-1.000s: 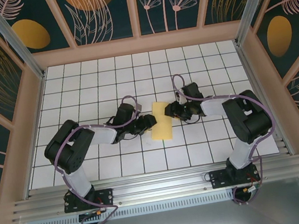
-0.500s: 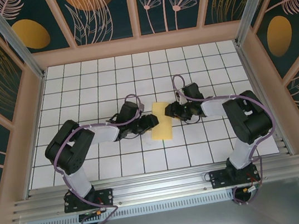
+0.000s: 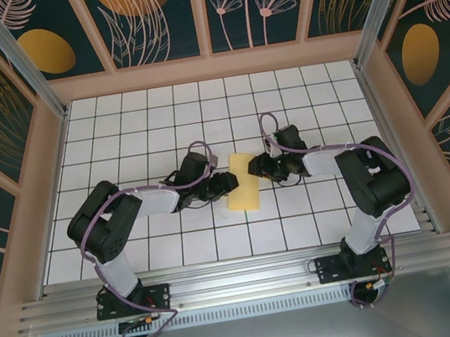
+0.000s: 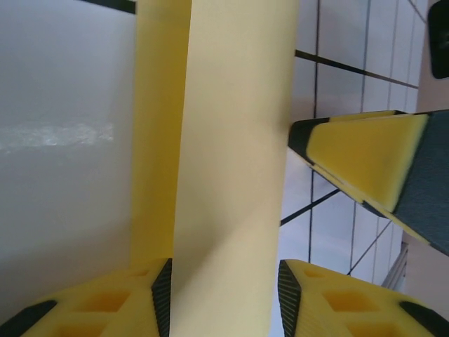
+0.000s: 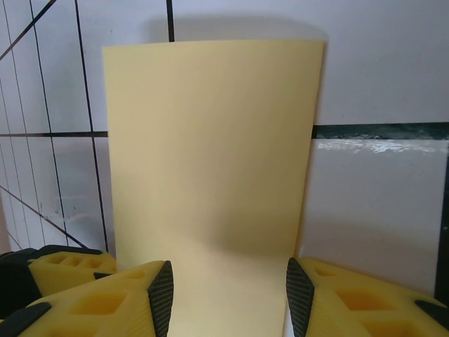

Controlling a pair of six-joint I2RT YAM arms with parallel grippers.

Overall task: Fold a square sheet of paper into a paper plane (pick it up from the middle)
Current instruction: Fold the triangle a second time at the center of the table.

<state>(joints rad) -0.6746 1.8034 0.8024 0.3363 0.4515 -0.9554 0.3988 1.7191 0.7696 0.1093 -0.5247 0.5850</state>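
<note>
The square sheet of paper lies on the white grid, folded into a narrow yellow rectangle about one tile wide. The paper plane is out of view. My left gripper reaches in at the strip's left long edge. In the left wrist view the paper runs between the jaws of the left gripper, which stand apart; one pad is at the paper's edge and a thin gap shows at the other. My right gripper sits at the strip's upper right. Its wrist view shows the paper under the spread right gripper.
One finger of the right gripper shows close by in the left wrist view. The tiled table is walled by wooden frames and patterned panels on three sides. An aluminium rail runs along the near edge by the arm bases.
My left gripper has moved slightly up and right, closer to the strip's edge, and its jaws have narrowed a little. The right arm and the paper have stayed put.
</note>
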